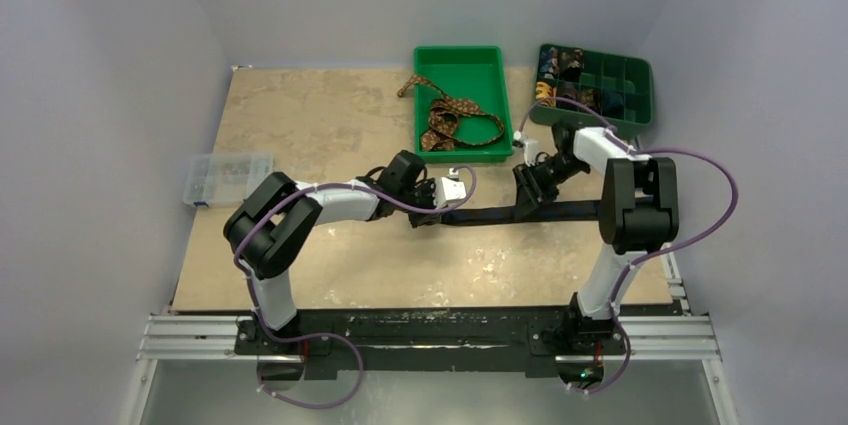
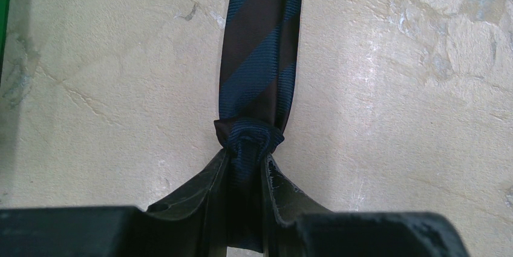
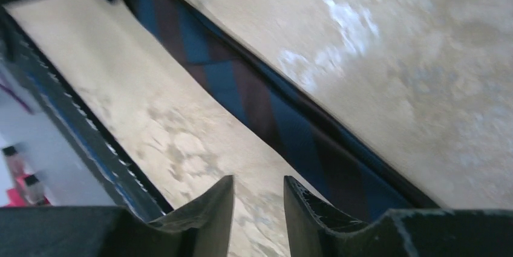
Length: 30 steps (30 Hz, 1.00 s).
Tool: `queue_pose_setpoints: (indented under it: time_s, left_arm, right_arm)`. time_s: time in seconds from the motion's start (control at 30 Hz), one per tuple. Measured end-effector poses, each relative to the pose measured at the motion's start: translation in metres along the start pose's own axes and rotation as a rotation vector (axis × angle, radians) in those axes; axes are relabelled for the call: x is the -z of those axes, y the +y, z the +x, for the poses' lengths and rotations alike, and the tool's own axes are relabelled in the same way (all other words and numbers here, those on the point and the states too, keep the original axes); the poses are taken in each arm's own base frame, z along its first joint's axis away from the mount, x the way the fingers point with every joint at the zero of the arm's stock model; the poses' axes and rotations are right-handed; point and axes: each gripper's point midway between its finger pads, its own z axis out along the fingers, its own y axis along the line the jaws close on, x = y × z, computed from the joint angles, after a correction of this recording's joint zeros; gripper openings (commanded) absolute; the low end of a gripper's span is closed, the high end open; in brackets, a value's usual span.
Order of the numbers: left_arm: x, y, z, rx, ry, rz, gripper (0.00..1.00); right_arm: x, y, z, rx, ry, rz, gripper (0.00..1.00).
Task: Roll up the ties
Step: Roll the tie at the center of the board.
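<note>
Left gripper (image 2: 245, 163): fingers nearly together, pinching the narrow end of the dark tie (image 2: 260, 57). Just past the fingertips the fabric bunches into a small tight curl. From there the tie runs straight away from the gripper, flat on the table (image 2: 393, 87).

Right gripper (image 3: 259, 199): jaws a little apart, and I see only bare table in the gap, so it has hold of nothing. The tie passes just beside one of its fingers, slanting across the wrist view. I cannot tell whether that finger touches it.

From above, the tie stretches across the middle of the table between the two grippers and on past the right one, under that arm.

The fabric has broad diagonal stripes, navy and very dark brown, with a fine ribbed weave.

Behind the grippers, a brown tie (image 1: 452, 123) with small tan marks lies loosely piled in a green tray (image 1: 418, 95), one end trailing over its left rim. Right of it stands a divided green box (image 1: 640, 95) with several small rolls in its cells. A clear box (image 1: 228, 177) sits at the table's left edge.

The table is a mottled beige board. Pale grey walls (image 1: 100, 45) close in three sides.
</note>
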Motion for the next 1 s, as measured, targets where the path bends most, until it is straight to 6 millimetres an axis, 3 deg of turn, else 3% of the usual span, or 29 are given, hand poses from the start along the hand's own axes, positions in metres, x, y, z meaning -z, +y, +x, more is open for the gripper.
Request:
queue_pose_setpoints:
  time_s: [0.13, 0.23, 0.47, 0.7, 1.0]
  left_arm:
    - [0.000, 0.000, 0.000, 0.000, -0.001, 0.000, 0.15]
    - [0.000, 0.000, 0.000, -0.001, -0.001, 0.000, 0.16]
    - [0.000, 0.000, 0.000, -0.002, -0.002, -0.001, 0.16]
    - [0.000, 0.000, 0.000, -0.002, -0.003, -0.001, 0.16]
    - [0.000, 0.000, 0.000, -0.002, -0.003, -0.001, 0.16]
  right_arm:
    - [-0.001, 0.033, -0.026, -0.033, -0.086, -0.123, 0.42]
    - [-0.014, 0.067, -0.047, -0.068, -0.136, -0.223, 0.47]
    - [-0.050, 0.120, -0.072, -0.136, -0.179, -0.347, 0.41]
    - [-0.064, 0.132, -0.095, -0.144, -0.238, -0.368, 0.40]
    - [-0.093, 0.124, -0.092, -0.175, -0.197, -0.350, 0.41]
